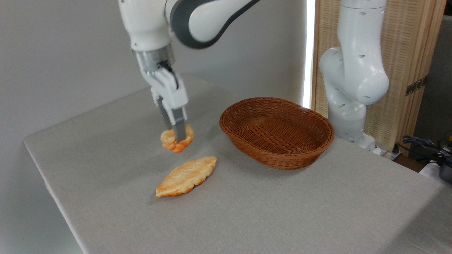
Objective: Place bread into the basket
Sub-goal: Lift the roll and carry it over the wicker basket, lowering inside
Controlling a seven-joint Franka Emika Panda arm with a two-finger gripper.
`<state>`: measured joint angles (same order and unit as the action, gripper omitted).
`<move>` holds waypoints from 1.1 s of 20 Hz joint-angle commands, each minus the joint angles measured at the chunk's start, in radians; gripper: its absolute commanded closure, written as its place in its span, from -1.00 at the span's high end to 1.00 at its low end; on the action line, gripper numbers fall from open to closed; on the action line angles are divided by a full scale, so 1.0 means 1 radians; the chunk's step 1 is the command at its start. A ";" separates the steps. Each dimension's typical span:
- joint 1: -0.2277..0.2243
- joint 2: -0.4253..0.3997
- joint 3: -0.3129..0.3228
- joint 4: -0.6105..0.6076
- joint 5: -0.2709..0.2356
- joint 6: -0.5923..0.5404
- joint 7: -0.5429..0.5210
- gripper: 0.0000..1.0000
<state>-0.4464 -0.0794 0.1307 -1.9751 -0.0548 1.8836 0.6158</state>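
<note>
The gripper pinches the bun by a thin hold, clear of the table at nine o'clock from the empty basket, so it could slip free before clearing the rim.

surface: matt grey woven cloth | basket: brown wicker, ribbed, slight sheen | bread: puffy, glazed, pale gold, orange-brown edges | pastry: flat, layered, ridged, glossy crust | arm: smooth glossy white plastic, grey trim | pincer: dull grey metal-looking fingers | screen far right: pale wood, woven slats
</note>
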 commanded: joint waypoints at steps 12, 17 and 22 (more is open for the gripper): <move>-0.011 -0.309 0.017 -0.224 -0.007 -0.316 -0.079 0.04; -0.014 -0.309 0.012 -0.309 -0.013 -0.333 -0.105 0.93; -0.028 -0.278 0.009 -0.317 -0.013 -0.333 -0.103 1.00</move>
<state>-0.4577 -0.3671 0.1347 -2.2968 -0.0549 1.5696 0.5293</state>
